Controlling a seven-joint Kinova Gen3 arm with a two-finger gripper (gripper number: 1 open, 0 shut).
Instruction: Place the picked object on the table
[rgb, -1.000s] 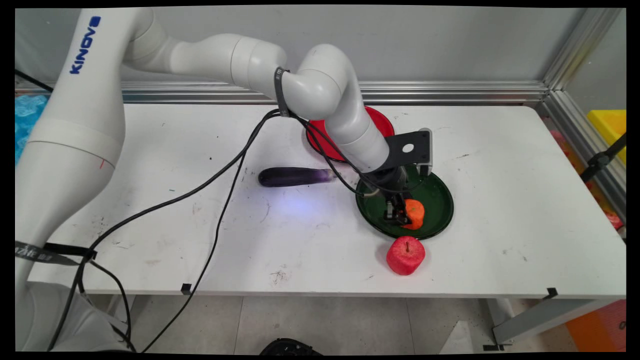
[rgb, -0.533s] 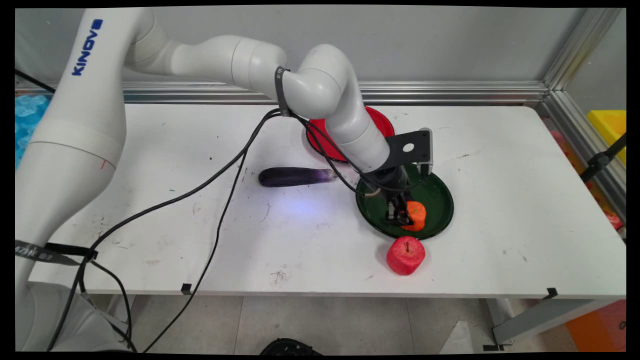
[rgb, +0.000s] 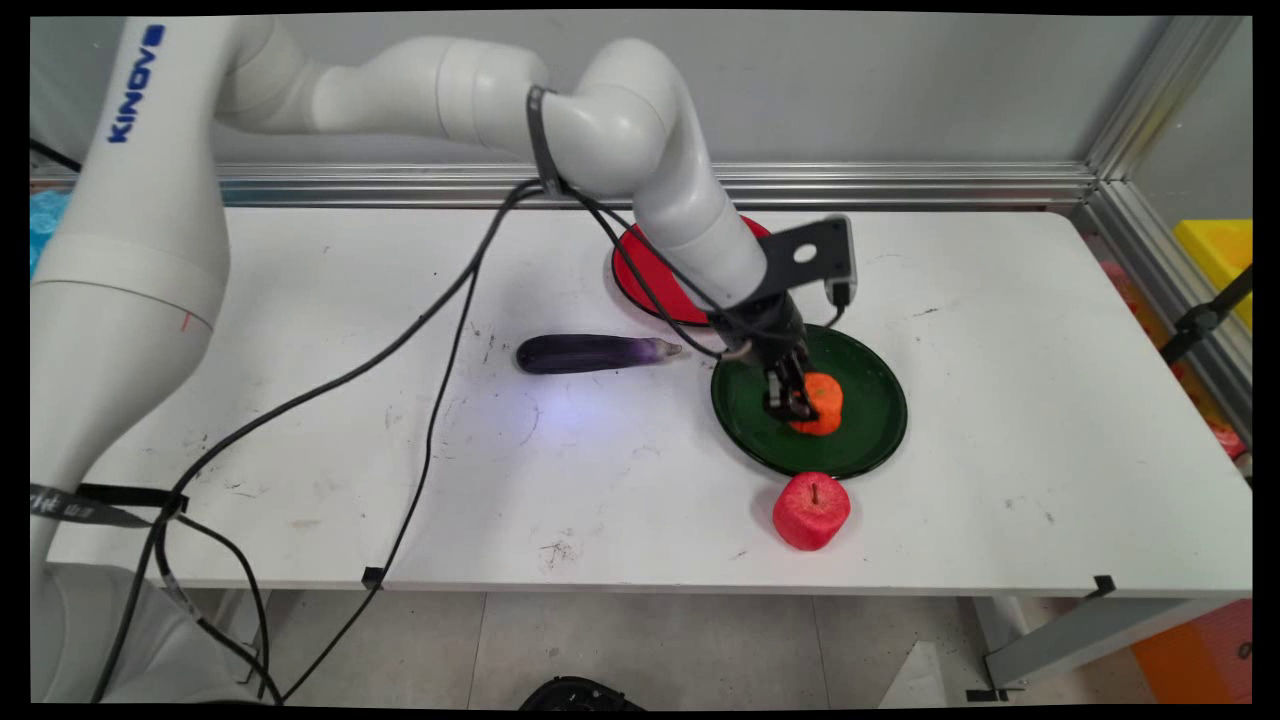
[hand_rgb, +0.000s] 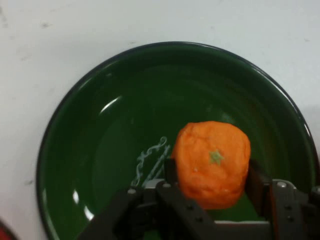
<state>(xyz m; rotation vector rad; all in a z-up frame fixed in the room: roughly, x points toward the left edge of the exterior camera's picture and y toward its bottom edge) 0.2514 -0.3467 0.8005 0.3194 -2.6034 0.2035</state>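
Nearest the counter's (rgb: 1000, 540) front edge sits a red apple (rgb: 811, 511), upright with its stem up, just outside the near rim of the green plate (rgb: 875, 440) and seemingly not touching it, though the gap is hard to judge. Bare white surface stretches wide to the apple's left and right. Over the plate, the tool (rgb: 797, 408) is clenched on an orange fruit (rgb: 818, 403); in the hand view its fingers (hand_rgb: 169, 172) press the fruit's two sides, stem mark up, over the plate's inner floor (hand_rgb: 125, 125). Left of the plate lies a purple eggplant (rgb: 595, 353), near its rim. Farther back a red plate (rgb: 650, 280) lies partly behind the arm, toward the wall rail
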